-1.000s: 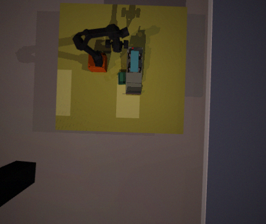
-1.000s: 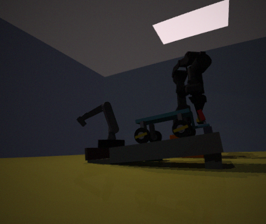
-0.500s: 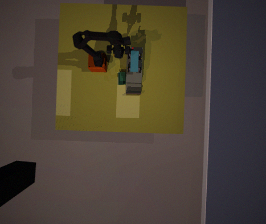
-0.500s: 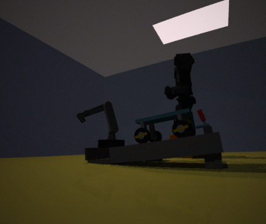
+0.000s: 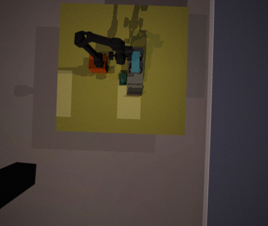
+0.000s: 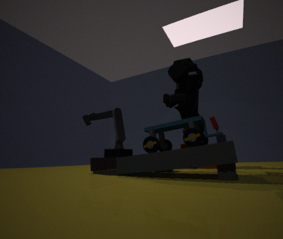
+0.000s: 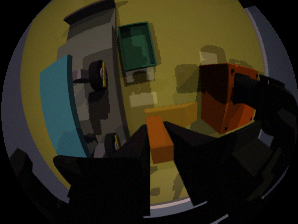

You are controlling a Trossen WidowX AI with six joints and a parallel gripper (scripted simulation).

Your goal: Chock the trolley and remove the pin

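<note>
The trolley (image 5: 136, 61) (image 6: 176, 124) (image 7: 56, 106) has a teal deck and black wheels with yellow hubs, and stands on the grey ramp (image 5: 135, 83) (image 6: 179, 158) (image 7: 100, 36). The red-headed stop pin (image 6: 214, 122) (image 5: 133, 49) stands at the trolley's uphill end. My gripper (image 5: 124, 58) (image 7: 154, 127) is low beside the trolley, by its uphill wheel (image 6: 193, 137). It is shut on the chock's orange handle (image 7: 160, 137). The chock's yellow body shows just beyond my fingertips. The green tray (image 5: 123, 78) (image 7: 136, 46) lies on the mat beside the ramp.
My orange arm base (image 5: 98, 64) (image 7: 222, 99) stands left of the ramp. A grey jointed arm-like shape on a black block shows beyond the ramp's low end. The yellow mat (image 5: 155, 100) ends near a pale wall edge at the right.
</note>
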